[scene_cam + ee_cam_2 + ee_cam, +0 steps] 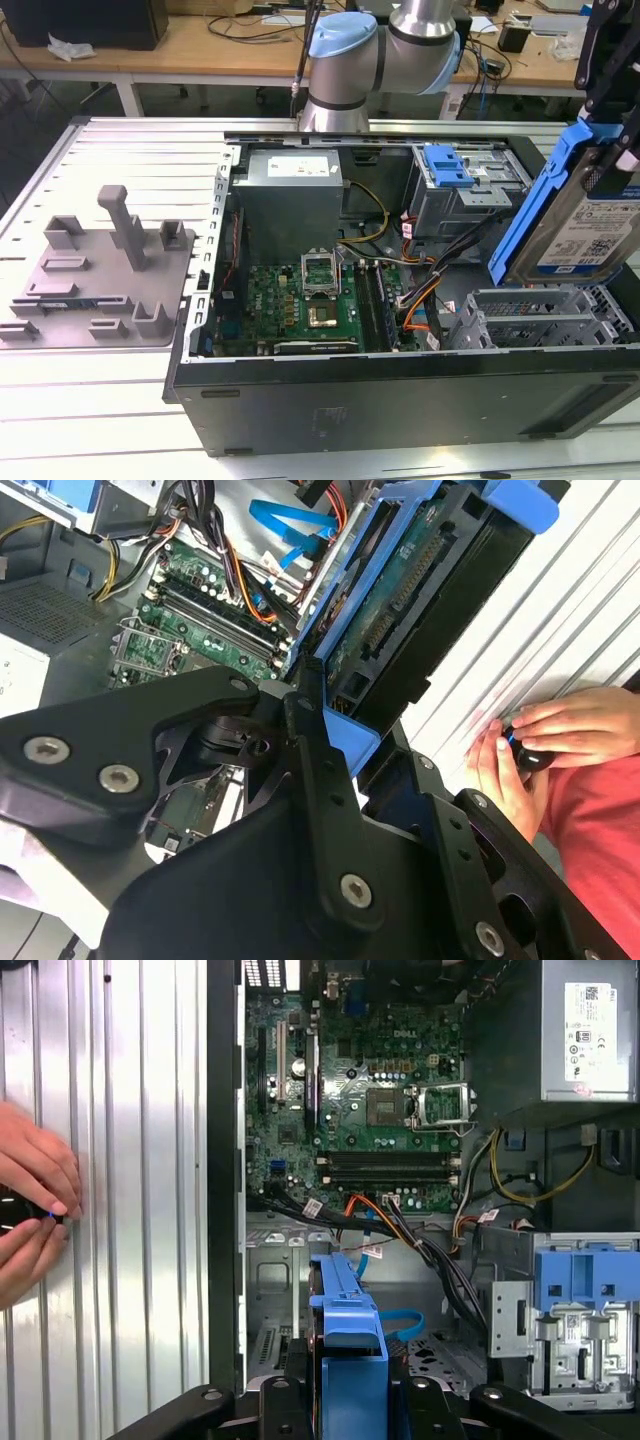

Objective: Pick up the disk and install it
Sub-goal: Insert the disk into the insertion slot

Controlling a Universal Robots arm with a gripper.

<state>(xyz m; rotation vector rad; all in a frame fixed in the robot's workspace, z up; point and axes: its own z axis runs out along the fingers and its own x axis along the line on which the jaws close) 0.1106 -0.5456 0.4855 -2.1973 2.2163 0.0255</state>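
Gripping the flat silver hard disk in its bright blue plastic carrier point(575, 235), my claw point(608, 165) is clenched on the carrier's upper end. The disk hangs tilted from it with the label facing the exterior view. Directly below the claw sits the grey metal drive bay point(540, 315) of the open black computer case point(400, 400). The disk's lower edge is near the bay's rim, and I cannot tell whether they touch.

In the second wrist view the black fingers point(310, 770) pinch the carrier from both sides. On one side of the claw the case's black side wall point(225, 1210) stands just beside the disk. On the other side stands a blue plastic latch on a grey metal cage point(585, 1290).

A looped flat blue cable point(400, 1325) lies under the claw in the bay. A bundle of orange and black wires point(400, 1225) crosses between the bay and the green motherboard point(360, 1090). The large grey boxy power supply point(590, 1030) is well away from the claw.

Beyond the case wall, a person's hands point(30, 1210) rest on the ribbed metal table point(100, 400) around a small dark object. A grey moulded fixture with pegs point(100, 270) lies on the table far from the claw, and wooden tables point(200, 40) line the room behind.
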